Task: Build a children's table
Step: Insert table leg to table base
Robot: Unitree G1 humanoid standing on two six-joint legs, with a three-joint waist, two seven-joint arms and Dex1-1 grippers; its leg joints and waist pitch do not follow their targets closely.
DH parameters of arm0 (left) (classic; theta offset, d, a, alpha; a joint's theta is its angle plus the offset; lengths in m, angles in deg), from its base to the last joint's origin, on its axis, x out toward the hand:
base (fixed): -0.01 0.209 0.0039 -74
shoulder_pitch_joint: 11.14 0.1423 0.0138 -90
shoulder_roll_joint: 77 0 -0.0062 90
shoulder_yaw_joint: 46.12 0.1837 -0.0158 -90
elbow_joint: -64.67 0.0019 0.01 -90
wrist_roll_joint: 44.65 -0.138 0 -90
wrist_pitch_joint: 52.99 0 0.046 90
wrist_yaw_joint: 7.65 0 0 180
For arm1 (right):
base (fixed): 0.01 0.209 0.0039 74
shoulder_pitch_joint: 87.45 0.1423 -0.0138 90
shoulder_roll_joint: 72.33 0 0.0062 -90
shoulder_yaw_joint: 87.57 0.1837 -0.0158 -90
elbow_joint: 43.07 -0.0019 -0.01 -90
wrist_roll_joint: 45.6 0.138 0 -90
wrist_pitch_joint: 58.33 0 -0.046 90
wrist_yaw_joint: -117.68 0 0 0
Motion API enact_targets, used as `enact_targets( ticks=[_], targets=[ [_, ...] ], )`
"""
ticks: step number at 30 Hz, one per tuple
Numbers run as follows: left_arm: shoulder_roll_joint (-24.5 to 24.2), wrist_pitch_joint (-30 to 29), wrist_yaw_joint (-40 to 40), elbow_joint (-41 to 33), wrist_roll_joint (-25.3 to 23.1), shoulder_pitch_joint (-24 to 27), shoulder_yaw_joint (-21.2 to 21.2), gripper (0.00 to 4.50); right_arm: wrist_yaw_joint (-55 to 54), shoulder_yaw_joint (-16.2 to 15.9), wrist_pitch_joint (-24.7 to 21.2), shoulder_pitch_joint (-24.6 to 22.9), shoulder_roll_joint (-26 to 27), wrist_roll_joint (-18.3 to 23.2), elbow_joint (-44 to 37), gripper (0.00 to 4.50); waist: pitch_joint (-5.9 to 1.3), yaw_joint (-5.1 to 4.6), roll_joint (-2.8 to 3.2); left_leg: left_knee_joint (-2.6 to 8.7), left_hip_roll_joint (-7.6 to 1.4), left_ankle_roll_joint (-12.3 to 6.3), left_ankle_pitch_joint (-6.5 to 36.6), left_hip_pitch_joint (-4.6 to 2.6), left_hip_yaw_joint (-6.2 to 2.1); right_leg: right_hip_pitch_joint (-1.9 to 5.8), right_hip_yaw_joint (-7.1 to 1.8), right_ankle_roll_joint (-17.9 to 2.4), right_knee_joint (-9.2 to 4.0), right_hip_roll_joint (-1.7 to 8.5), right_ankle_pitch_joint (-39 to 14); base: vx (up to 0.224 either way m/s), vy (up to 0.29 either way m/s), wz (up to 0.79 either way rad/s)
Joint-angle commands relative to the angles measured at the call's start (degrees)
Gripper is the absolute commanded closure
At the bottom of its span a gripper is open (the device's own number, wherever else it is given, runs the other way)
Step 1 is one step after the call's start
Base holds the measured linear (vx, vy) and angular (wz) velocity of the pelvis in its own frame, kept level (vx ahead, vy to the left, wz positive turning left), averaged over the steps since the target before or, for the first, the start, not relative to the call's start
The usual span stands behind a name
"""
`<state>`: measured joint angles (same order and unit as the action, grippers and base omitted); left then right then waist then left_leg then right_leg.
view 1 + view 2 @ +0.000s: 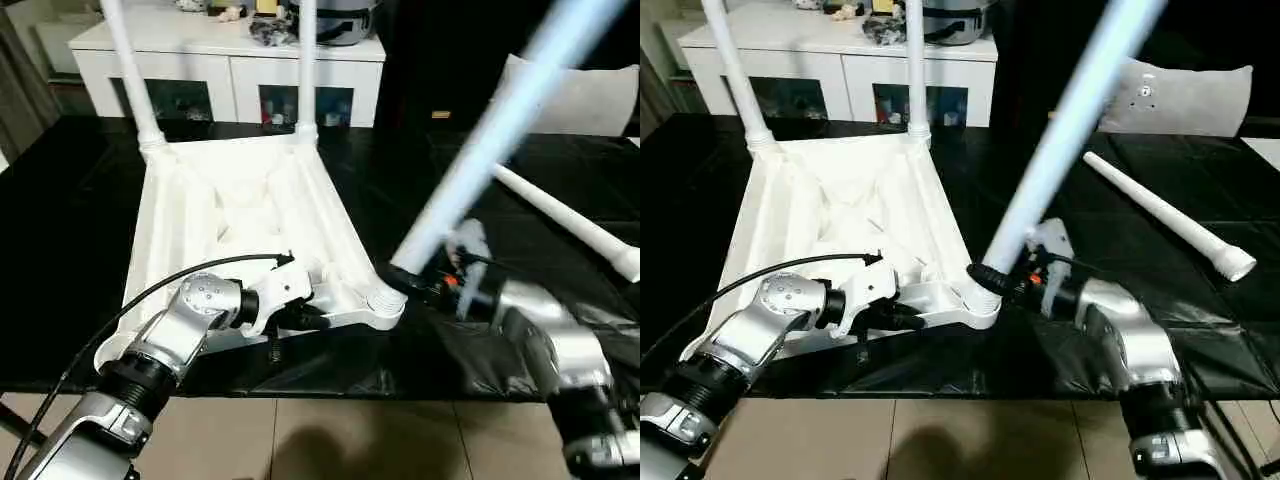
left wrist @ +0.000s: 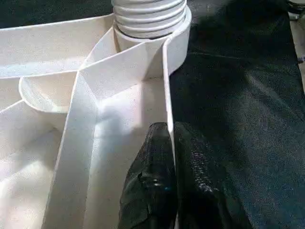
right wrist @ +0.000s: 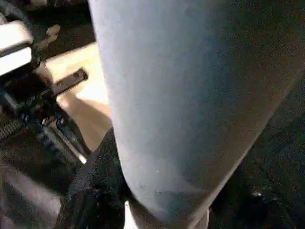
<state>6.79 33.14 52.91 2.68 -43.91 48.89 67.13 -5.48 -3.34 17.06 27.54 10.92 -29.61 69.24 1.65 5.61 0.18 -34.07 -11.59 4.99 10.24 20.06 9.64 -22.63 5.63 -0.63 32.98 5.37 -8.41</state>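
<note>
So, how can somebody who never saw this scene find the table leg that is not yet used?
Start from the black table with the upturned white tabletop on it. Beside the top, towards the grey cushion, one white leg lies flat. The other legs stand in corner sockets or lean in the right gripper; this one lies loose, untouched.

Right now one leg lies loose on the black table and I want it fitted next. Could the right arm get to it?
Probably not yet: the right gripper is shut on a leg at the tabletop corner socket. The loose leg lies unobstructed on that side, once the arm is freed.
</note>
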Motion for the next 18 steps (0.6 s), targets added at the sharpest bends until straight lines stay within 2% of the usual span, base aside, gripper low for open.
enact_targets(
  ticks=[1,3,6,7,9,16,18],
  targets=[
    [0.2,1.9,0.7,0.2,-0.8,-2.0,-0.2,4.50,1.9,-4.9,-3.2,-0.8,-1.0,-4.6,5.2,2.62,-2.15,-0.56,0.02,4.89,-1.00,-0.57,26.7,-0.96,-0.82,1.08,-1.46,-3.1,-5.92,3.06,-36.1,0.000,0.000,0.00],
    [-0.1,2.3,1.3,0.8,-1.0,-2.6,-0.1,4.50,3.4,-6.6,-3.2,0.5,-1.4,-5.7,6.5,2.62,-2.09,-0.65,0.02,4.83,-0.98,-0.55,26.8,-1.03,-0.78,1.01,-1.44,-2.9,-6.08,3.07,-37.0,0.000,0.000,0.00],
    [-0.2,2.7,0.9,2.1,-1.3,-3.7,-0.5,4.50,5.6,-8.3,-3.5,1.6,-1.2,-5.9,7.6,2.62,-2.07,-0.65,-0.36,4.84,-1.04,-0.60,27.0,-0.99,-0.90,1.01,-1.29,-2.4,-6.25,3.22,-38.1,0.000,0.000,0.00],
    [-0.2,2.8,0.9,2.6,-1.3,-4.1,-0.7,4.50,6.7,-8.8,-4.1,1.7,-1.2,-5.8,7.5,2.62,-2.04,-0.70,-0.71,4.86,-1.07,-0.62,27.0,-0.88,-0.93,1.05,-1.23,-2.3,-6.27,3.23,-38.2,0.000,0.000,0.00],
    [-0.3,3.1,1.1,3.5,-1.5,-4.8,-0.9,4.50,8.4,-9.8,-4.9,1.9,-0.8,-5.8,7.7,2.62,-2.09,-0.60,-0.78,4.91,-1.10,-0.65,26.8,-0.87,-0.99,1.06,-1.27,-2.1,-6.21,3.31,-38.3,0.000,0.000,0.00],
    [-0.2,3.0,2.0,4.1,-1.4,-5.0,-1.0,4.50,8.6,-10.1,-4.6,2.0,-0.1,-6.0,8.7,2.62,-2.25,-0.63,-0.57,5.39,-1.48,-0.31,26.7,-0.67,-1.04,1.17,-1.81,-3.9,-5.53,3.37,-34.3,0.000,0.000,0.00],
    [0.2,2.1,1.9,3.4,-1.0,-4.0,-1.1,4.50,7.6,-8.8,-4.3,1.0,0.6,-5.3,7.9,2.62,-2.17,-0.69,-0.51,5.41,-1.42,-0.16,27.4,-0.77,-1.00,1.10,-1.77,-4.0,-5.65,3.32,-34.7,0.000,0.000,0.00]
  ],
)
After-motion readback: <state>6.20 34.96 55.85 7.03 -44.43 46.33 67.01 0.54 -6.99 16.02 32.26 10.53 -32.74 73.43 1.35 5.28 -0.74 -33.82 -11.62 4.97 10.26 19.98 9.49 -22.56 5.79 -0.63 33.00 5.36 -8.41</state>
